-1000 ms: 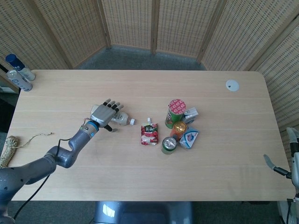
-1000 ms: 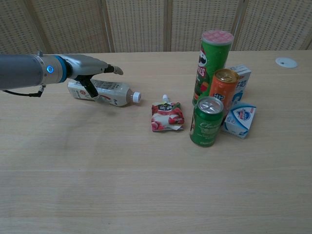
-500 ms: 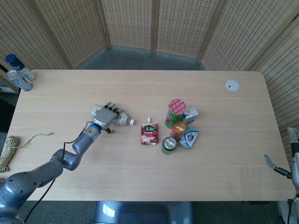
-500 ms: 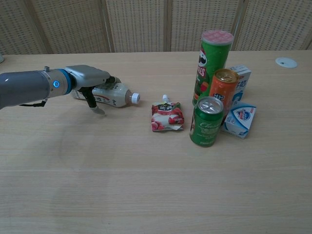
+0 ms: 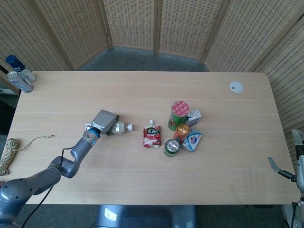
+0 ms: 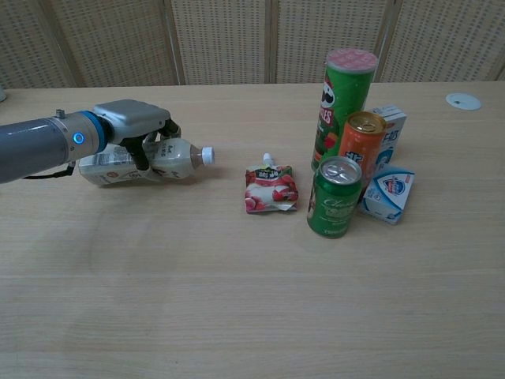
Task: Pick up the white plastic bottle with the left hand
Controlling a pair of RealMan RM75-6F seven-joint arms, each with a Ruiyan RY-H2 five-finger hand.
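The white plastic bottle (image 6: 177, 156) lies on its side left of the table's middle, its white cap pointing right. My left hand (image 6: 130, 122) sits over its middle with fingers wrapped around the body, gripping it. From the head view the left hand (image 5: 103, 121) hides most of the bottle (image 5: 119, 127), leaving only the neck and cap showing. The bottle is still touching the table. Only a small part of my right hand (image 5: 280, 170) shows past the table's right edge, and its fingers are unclear.
A red fruit pouch (image 6: 271, 189) lies just right of the bottle's cap. Beyond it stand a green Pringles can (image 6: 341, 103), an orange can (image 6: 363, 146), a green can (image 6: 334, 196) and small cartons (image 6: 388, 193). Two bottles (image 5: 19, 76) and a rope coil (image 5: 8, 154) sit at the left edge.
My left hand has come down onto the bottle and its fingers have closed around it. The bottle has shifted left and turned, so its cap now points more level to the right.
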